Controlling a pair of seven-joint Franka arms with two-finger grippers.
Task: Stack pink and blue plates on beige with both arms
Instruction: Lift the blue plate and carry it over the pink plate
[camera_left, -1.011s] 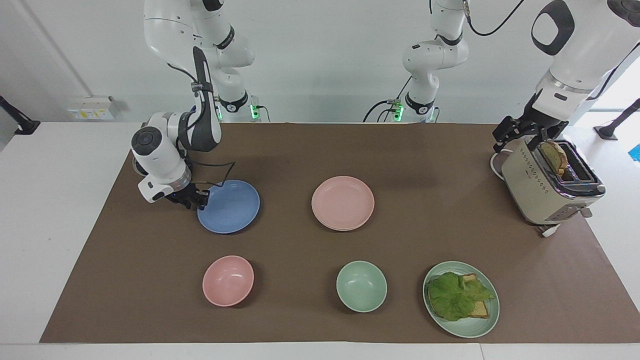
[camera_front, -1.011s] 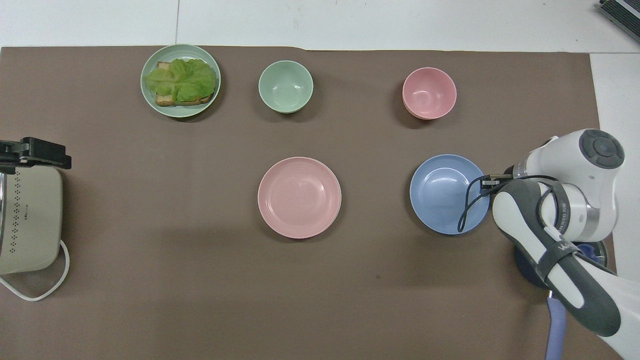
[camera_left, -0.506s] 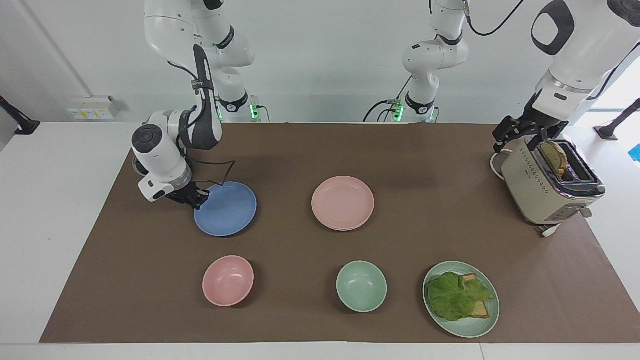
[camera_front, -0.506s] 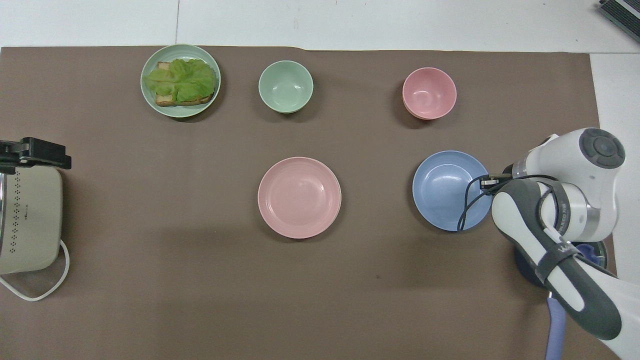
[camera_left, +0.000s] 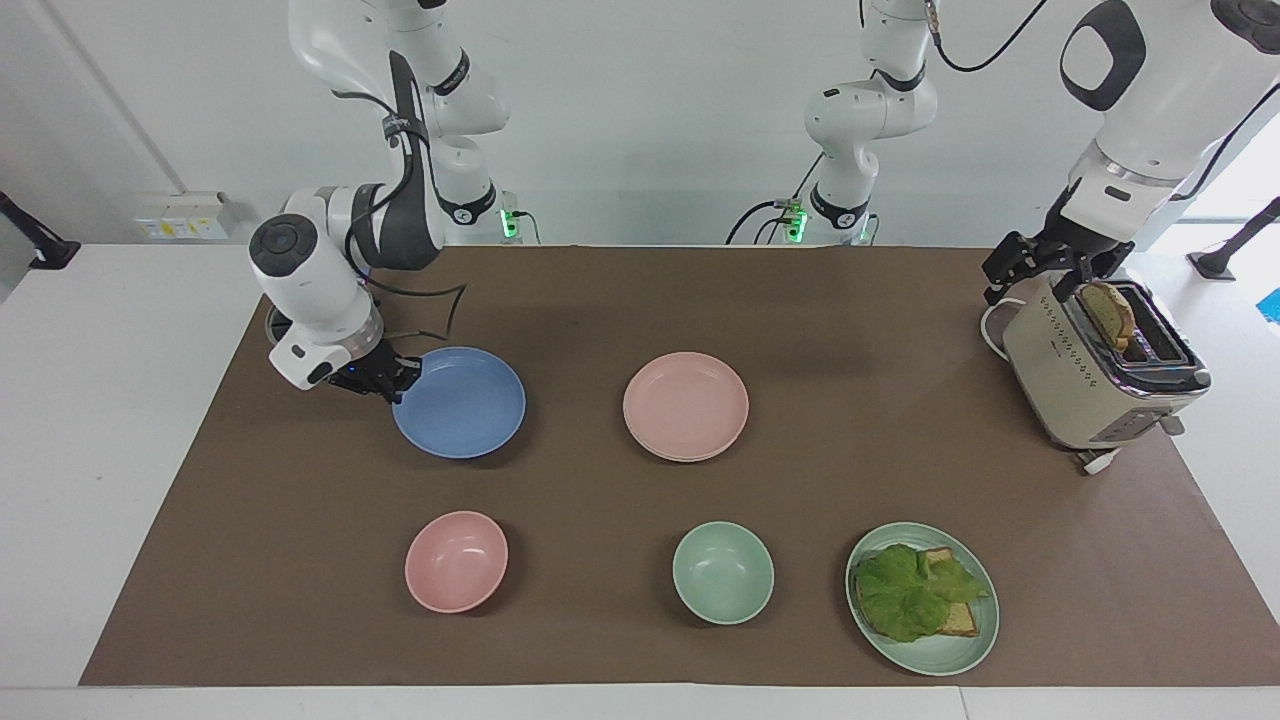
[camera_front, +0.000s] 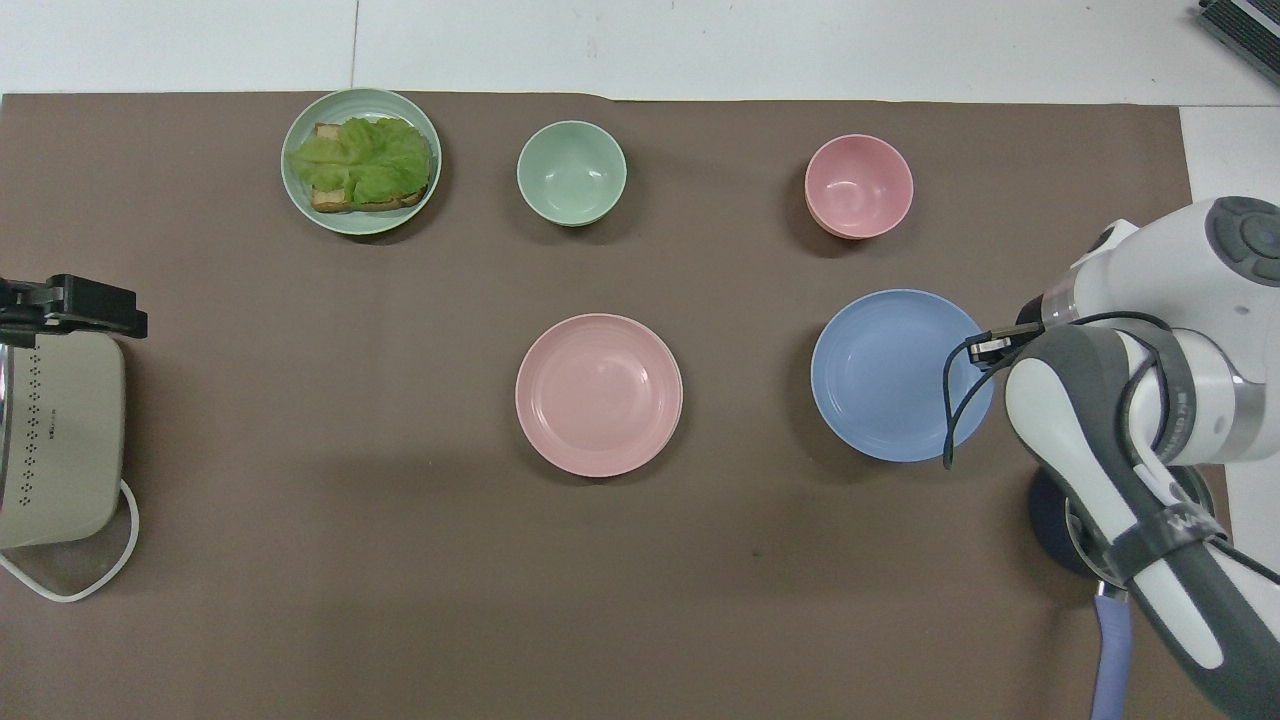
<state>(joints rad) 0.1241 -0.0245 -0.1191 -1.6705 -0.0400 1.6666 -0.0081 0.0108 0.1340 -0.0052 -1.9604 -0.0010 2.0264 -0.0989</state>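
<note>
The blue plate (camera_left: 459, 402) (camera_front: 895, 375) hangs a little above the mat at the right arm's end of the table, casting a shadow below. My right gripper (camera_left: 395, 379) is shut on its rim at the side toward that end. In the overhead view the right arm's wrist hides this grip. The pink plate (camera_left: 686, 400) (camera_front: 598, 393) lies at the mat's middle. Under its edge a thin pale rim shows, which looks like the beige plate (camera_left: 700, 458). My left gripper (camera_left: 1040, 262) (camera_front: 70, 305) waits open over the toaster's edge, holding nothing.
A beige toaster (camera_left: 1095, 375) with a bread slice stands at the left arm's end. Farther from the robots sit a pink bowl (camera_left: 456, 561), a green bowl (camera_left: 723, 572) and a green plate (camera_left: 935, 655) with lettuce on toast.
The right gripper closed on the blue plate's rim and raised it off the mat, shifting it slightly toward the pink plate. The left arm has not moved.
</note>
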